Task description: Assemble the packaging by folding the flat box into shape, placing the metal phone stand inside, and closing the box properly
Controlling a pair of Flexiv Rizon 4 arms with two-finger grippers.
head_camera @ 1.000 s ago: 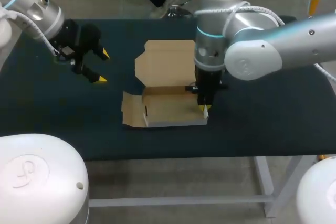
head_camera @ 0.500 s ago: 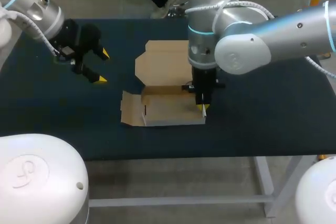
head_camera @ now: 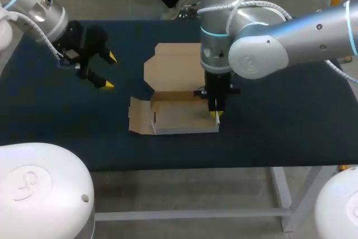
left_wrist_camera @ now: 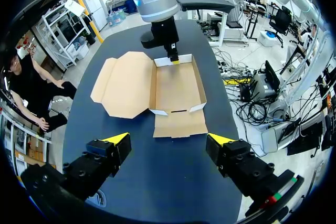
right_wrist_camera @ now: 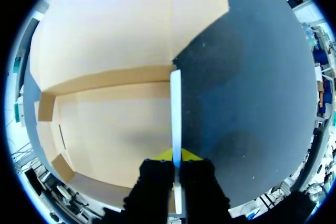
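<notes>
where the box sits: cardboard box (head_camera: 179,118) near the front middle of the desk (head_camera: 279,127), half folded, tray open upward.
front wall: front wall (head_camera: 184,130) nearest the desk's front edge, standing up.
side flap: side flap (head_camera: 140,117) at the tray's left end, lying out flat on the desk, not folded in. in the left wrist view it's the part of the box closest to the left jaws.
tray floor: tray floor (right_wrist_camera: 115,129) plain cardboard, showing in both wrist views.
right side wall: right side wall (right_wrist_camera: 175,108) upright, seen edge-on as a thin pale strip in the right wrist view.
right jaws: narrow, pinching the right side wall from both sides. yellow fingertips (head_camera: 216,116), one inside the tray and one outside. the right wrist view shows the wall running straight between the two fingers.
right arm: right arm (head_camera: 263,43) comes in from the right, wrist pointing straight down over the tray's right end.
left jaws: wide apart, yellow fingertips (left_wrist_camera: 118,139) above bare desk, left of the box and well apart from it, touching nothing.
left arm: left arm (head_camera: 39,12) comes in from the far left corner.
lid: lid (head_camera: 176,65) behind the tray on the far side, joined at the back wall, laid open flat on the desk.
</notes>
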